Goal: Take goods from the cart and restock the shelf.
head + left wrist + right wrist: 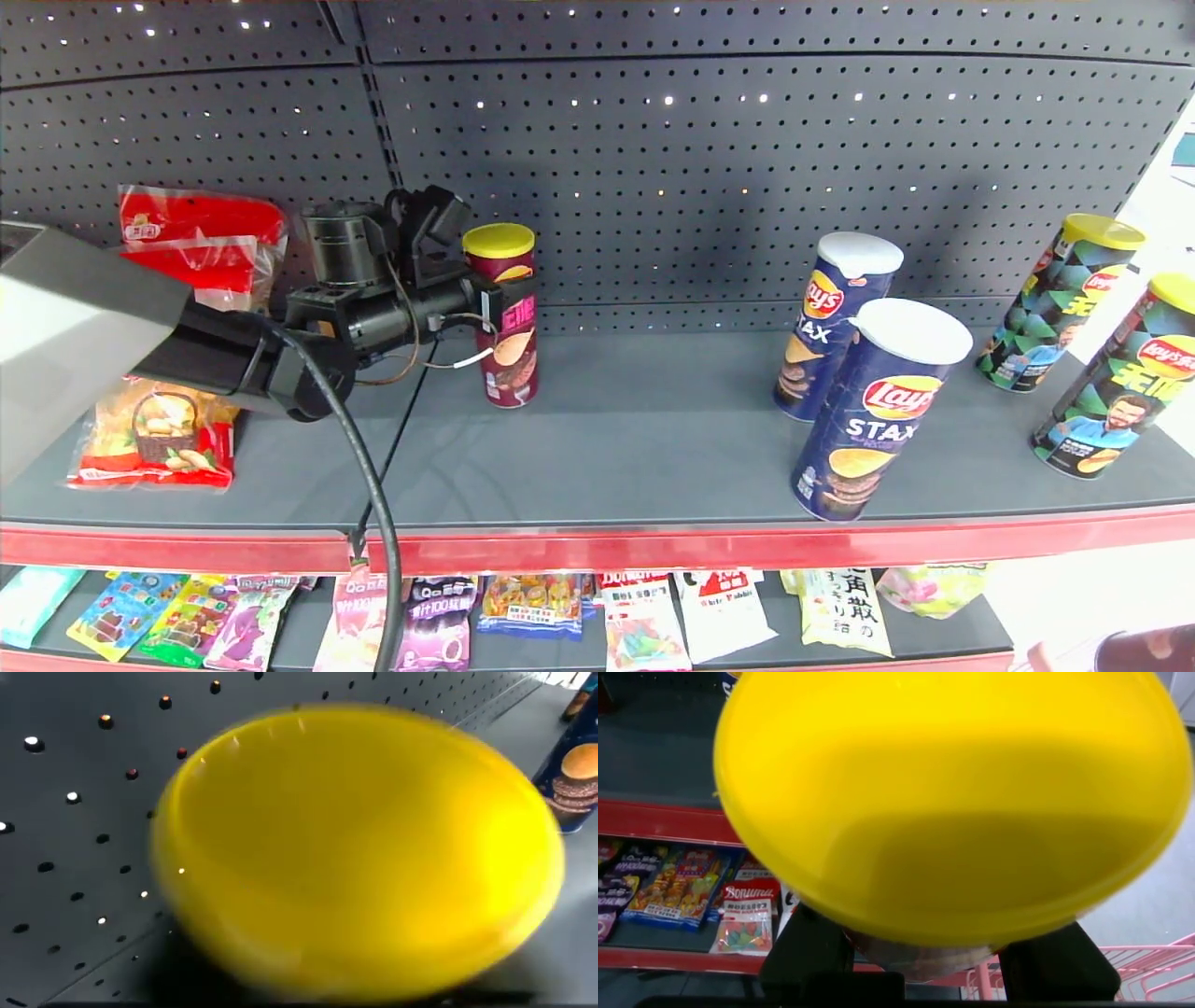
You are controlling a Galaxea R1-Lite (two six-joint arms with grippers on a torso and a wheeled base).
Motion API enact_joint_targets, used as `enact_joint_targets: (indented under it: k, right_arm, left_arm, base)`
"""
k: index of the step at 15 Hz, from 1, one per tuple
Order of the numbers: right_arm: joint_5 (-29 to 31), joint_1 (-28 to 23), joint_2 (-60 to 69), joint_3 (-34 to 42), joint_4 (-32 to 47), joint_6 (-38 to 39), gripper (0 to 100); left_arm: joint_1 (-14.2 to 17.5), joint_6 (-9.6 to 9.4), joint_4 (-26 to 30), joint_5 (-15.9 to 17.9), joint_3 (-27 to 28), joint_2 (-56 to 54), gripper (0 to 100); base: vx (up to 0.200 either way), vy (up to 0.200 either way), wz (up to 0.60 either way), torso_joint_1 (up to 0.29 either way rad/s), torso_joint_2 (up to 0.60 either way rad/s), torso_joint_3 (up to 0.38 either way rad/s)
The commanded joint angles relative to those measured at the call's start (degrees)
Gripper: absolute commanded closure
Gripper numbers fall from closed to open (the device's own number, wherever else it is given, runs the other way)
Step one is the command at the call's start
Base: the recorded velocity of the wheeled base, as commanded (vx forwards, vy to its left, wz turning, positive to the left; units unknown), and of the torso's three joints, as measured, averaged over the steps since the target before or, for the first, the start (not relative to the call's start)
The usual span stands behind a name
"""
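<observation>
You are facing the dark shelf (653, 448) with the left gripper (495, 313) at a maroon can (513, 369), while the right gripper (929, 963) is clenching a second can near the pink cart (1158, 971).

The pegboard back (747, 168) is running behind everything. The left arm is crossing in front of the red snack bags (201, 238) on the far left and hiding part of them. The maroon can is standing upright, left of centre and near the back; you cannot tell whether the left gripper is clamping or releasing it. To the right, two blue cans (873, 411) are standing one behind the other, well apart from it. Two green cans (1060, 299) are farther right. The second can's yellow lid (952, 793) is hiding nearly all of its body. Snack packets (541, 607) are lying on the lower shelf, partly cut off.
</observation>
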State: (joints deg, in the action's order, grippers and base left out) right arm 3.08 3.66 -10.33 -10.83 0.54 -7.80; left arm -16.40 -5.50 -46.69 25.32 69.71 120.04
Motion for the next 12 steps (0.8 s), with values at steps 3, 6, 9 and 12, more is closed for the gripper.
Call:
enact_joint_targets:
  k: [3,6,9,12]
  right_arm:
    - [-0.01,0.03,-0.13,-0.07,-0.01,-0.02,100]
    - [-0.01,0.03,-0.4,-0.07,-0.01,-0.02,100]
    - [-0.1,0.03,-1.45,-0.51,-0.1,-0.02,100]
    - [-0.1,0.12,-2.42,-1.3,-0.1,-0.02,100]
  left_arm:
    - [-0.3,0.05,-0.07,0.08,-0.62,-0.25,100]
    - [-0.04,0.75,-0.07,2.98,-2.21,-3.59,100]
    - [1.45,0.84,-0.07,10.01,-10.12,-10.44,100]
    - [2.51,0.66,-0.16,16.25,-19.52,-18.79,100]
  base:
    - [0.0,0.0,0.0,0.0,0.0,0.0]
    - [0.0,0.0,0.0,0.0,0.0,0.0]
    - [0.0,0.0,0.0,0.0,0.0,0.0]
    - [0.0,0.0,0.0,0.0,0.0,0.0]
